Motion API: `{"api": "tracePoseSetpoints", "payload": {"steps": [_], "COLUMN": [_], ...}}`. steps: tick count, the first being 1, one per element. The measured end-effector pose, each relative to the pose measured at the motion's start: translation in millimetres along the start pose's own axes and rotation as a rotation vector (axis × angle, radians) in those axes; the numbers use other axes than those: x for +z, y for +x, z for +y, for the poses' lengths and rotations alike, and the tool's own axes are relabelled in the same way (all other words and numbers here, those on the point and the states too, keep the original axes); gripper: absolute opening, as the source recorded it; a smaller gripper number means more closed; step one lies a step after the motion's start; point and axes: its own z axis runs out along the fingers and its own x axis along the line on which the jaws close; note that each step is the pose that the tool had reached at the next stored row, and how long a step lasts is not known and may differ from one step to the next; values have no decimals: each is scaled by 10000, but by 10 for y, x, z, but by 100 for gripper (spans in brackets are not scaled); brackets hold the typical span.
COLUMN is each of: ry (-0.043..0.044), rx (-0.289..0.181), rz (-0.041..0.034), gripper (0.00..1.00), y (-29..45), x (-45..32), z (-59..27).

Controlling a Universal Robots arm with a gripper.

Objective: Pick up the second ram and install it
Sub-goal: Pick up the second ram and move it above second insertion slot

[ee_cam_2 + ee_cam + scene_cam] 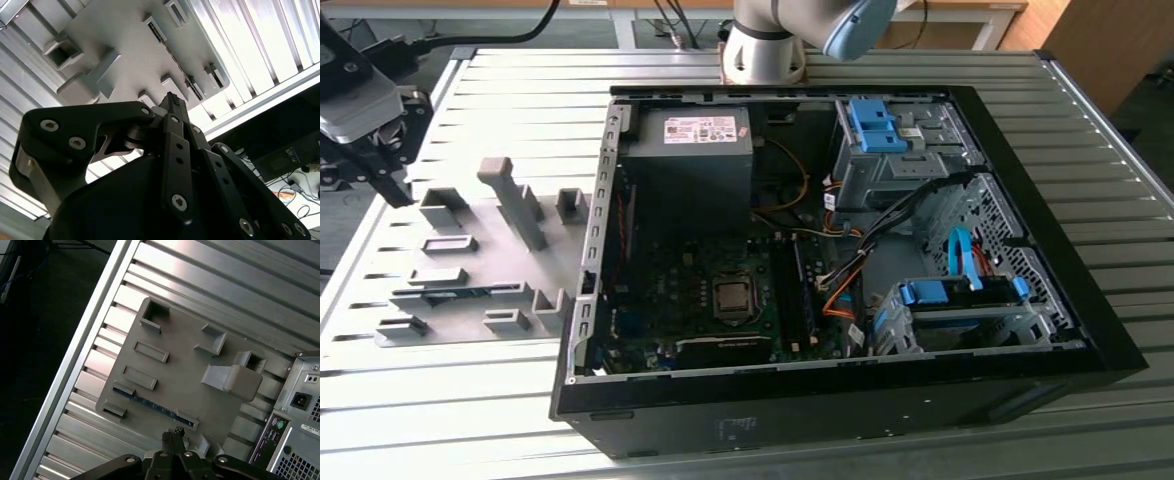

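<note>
The exterior view looked down steeply from high over the counter (pixel 1067 120), taking in the open computer case (pixel 787 420) and the grey holder plate (pixel 487 262) at the exterior view's left. Both wrist views sat close behind the claw (pixel 172 432), facing down past it onto that same plate, which all three shared

computer case (pixel 854 410), holder tray (pixel 500 265), slatted table (pixel 454 400)
</note>
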Motion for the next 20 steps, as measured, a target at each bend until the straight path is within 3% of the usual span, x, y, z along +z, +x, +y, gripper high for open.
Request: {"api": "tracePoseSetpoints", "payload": {"steps": [10, 20], "ry": [2, 2], "rx": [-440, -479], "rz": [6, 6], "gripper": [11, 11], "y": [3, 2], "x": [0, 0], "z": [-5, -5]}}
